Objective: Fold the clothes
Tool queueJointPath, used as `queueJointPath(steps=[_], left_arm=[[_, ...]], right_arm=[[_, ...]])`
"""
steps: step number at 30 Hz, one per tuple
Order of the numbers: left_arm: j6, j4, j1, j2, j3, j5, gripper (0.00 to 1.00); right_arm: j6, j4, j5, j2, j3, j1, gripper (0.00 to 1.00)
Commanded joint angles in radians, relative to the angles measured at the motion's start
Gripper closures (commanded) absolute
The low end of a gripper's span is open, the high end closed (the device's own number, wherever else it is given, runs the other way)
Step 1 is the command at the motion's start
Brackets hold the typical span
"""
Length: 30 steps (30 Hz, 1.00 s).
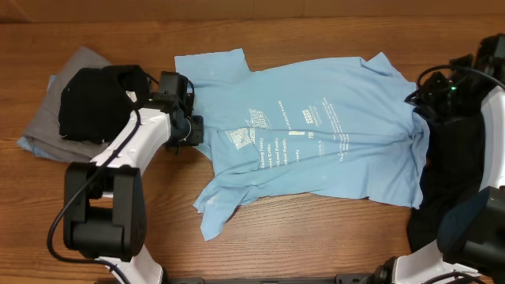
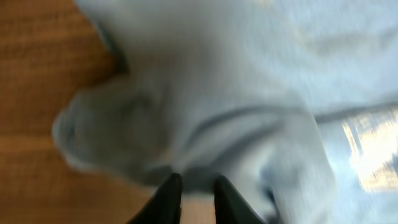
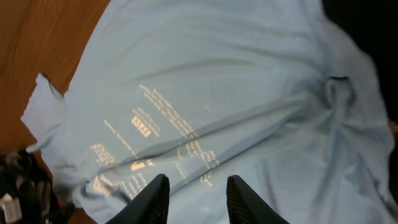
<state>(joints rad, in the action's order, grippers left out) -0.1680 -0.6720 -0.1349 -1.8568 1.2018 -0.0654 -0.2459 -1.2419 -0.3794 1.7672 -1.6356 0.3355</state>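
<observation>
A light blue T-shirt [image 1: 316, 142] lies spread and wrinkled across the middle of the wooden desk [image 1: 316, 244], its white lettering facing up. The left end effector [image 2: 196, 182] sits at the shirt's left edge with soft, bunched folds just ahead. Its fingers stand narrow, but blur hides whether cloth is pinched. The right end effector [image 3: 196, 182] hovers over the shirt's right part, moderately parted and holding nothing. At the left, a black garment [image 1: 95, 102] rests on a grey one [image 1: 43, 126].
</observation>
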Motion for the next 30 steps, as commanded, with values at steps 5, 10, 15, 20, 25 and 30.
queueJointPath(steps=[5, 10, 15, 20, 25, 30], left_arm=[[0.004, 0.127, 0.013, -0.169, 0.002, 0.07, 0.96], [0.008, 0.195, 0.082, -0.187, 0.042, 0.259, 0.96], [0.016, 0.121, 0.23, -0.187, 0.281, 0.209, 0.95], [0.094, -0.066, 0.268, -0.187, 0.483, 0.086, 0.89], [0.17, -0.279, 0.243, -0.187, 0.566, -0.203, 0.83], [0.177, -0.367, 0.199, -0.191, 0.499, -0.245, 0.84]], right_arm=[[0.019, -0.005, 0.002, -0.009, -0.013, -0.083, 0.66], [0.055, -0.013, 0.02, -0.008, 0.0, -0.138, 0.66], [0.082, 0.075, 0.062, -0.003, 0.147, -0.251, 0.66], [0.019, 0.272, 0.076, -0.003, 0.375, -0.274, 0.67], [0.008, 0.444, 0.107, -0.003, 0.539, -0.272, 0.75], [-0.156, 0.595, 0.267, -0.002, 0.643, -0.272, 0.89]])
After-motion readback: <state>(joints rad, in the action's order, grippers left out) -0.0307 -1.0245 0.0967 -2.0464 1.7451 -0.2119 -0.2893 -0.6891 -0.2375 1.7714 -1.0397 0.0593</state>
